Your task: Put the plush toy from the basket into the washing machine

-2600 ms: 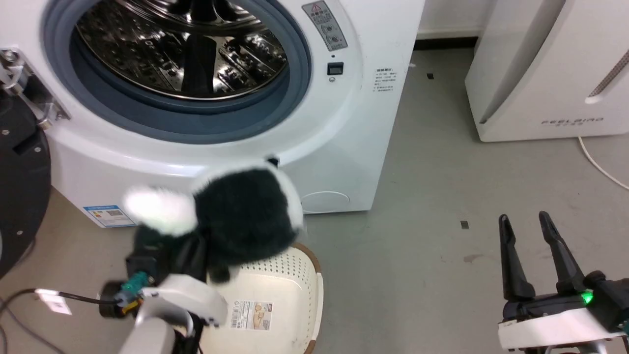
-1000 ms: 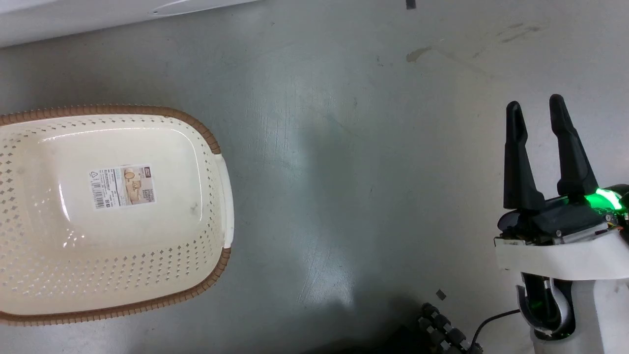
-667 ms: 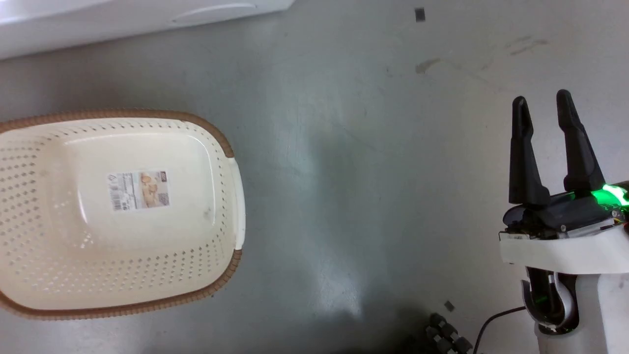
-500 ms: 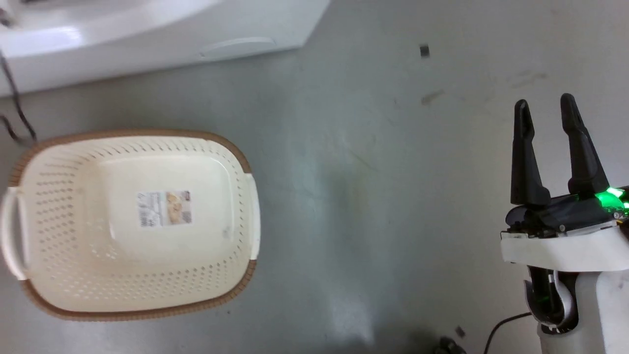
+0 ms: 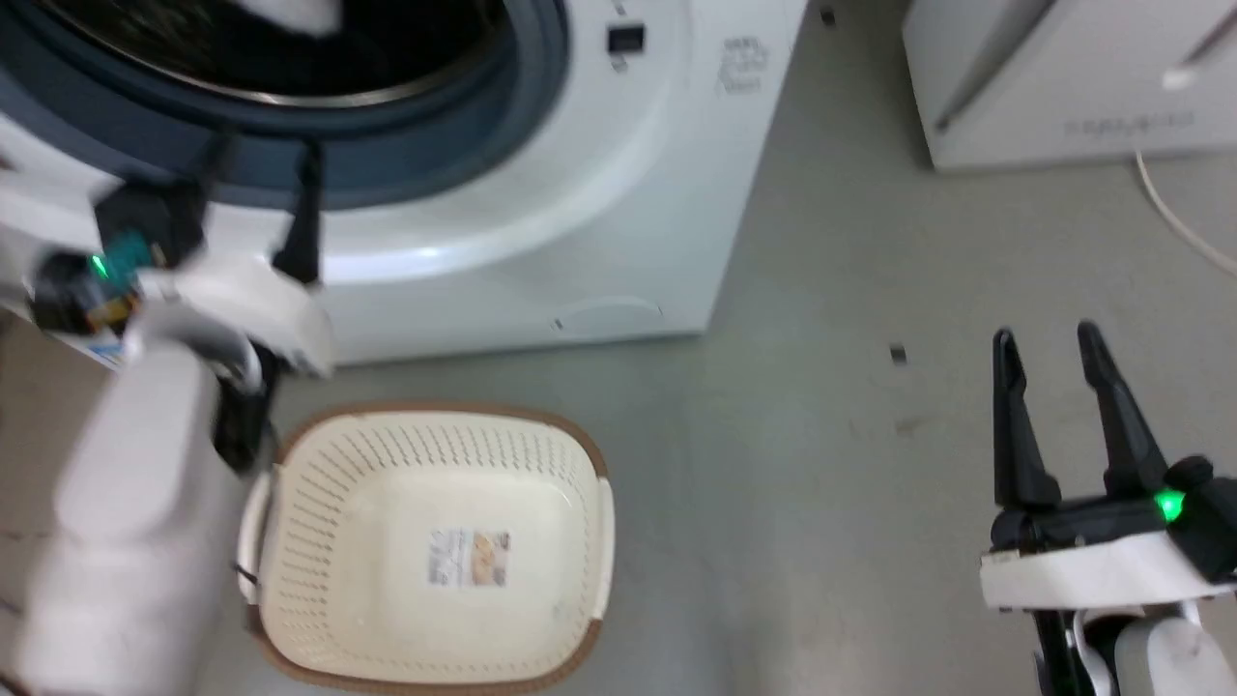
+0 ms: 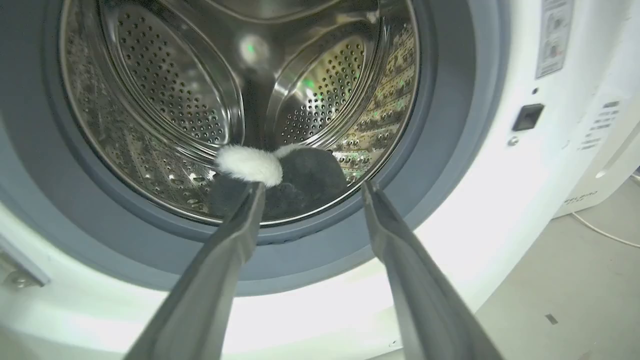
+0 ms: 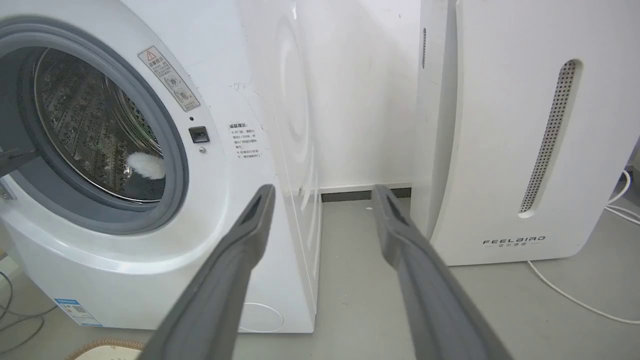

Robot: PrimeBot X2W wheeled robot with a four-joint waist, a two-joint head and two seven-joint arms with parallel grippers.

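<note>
The plush toy (image 6: 305, 175), black with a white patch, lies inside the steel drum of the washing machine (image 6: 465, 210), low and near the front. Its white patch also shows in the drum (image 7: 145, 165) and at the top edge of the head view (image 5: 290, 10). My left gripper (image 6: 312, 186) is open just outside the grey gasket, level with the porthole's lower rim (image 5: 269, 145), holding nothing. The basket (image 5: 435, 414) stands empty on the floor before the washing machine, sticker showing. My right gripper (image 5: 1046, 333) is open over the floor to the right (image 7: 322, 189).
A white FEELBIRD appliance (image 7: 525, 125) stands right of the washing machine, with a white cable (image 5: 1179, 222) trailing on the floor beside it. Grey floor (image 5: 821, 464) lies between the basket and my right gripper. Thin cables (image 7: 10, 310) lie at the washer's left foot.
2.6 s ago my left gripper held the plush toy before the porthole; now the toy lies in the drum and the gripper is open. The head camera dipped to the basket, then rose.
</note>
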